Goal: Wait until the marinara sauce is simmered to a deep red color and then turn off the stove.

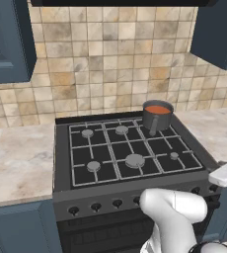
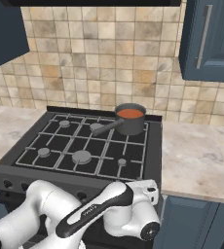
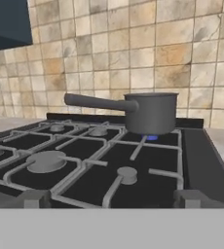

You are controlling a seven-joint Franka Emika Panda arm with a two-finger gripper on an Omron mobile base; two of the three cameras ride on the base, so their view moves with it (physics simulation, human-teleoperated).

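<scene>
Sitting well ahead of the open jaws — marinara sauce (image 2: 130, 113) on stove (image 2: 60, 142).

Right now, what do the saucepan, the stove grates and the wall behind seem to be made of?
The saucepan looks like matte grey metal: uniform tone, soft sheen. The stove grates seem light grey metal: thin rigid bars, dull finish. The wall looks like beige stone or ceramic tile: square blocks, mottled, pale grout lines.

Beige marble counter (image 1: 17, 158) (tan tiled wall (image 1: 110, 59) behind) under blue cabinets (image 2: 211, 39).
</scene>
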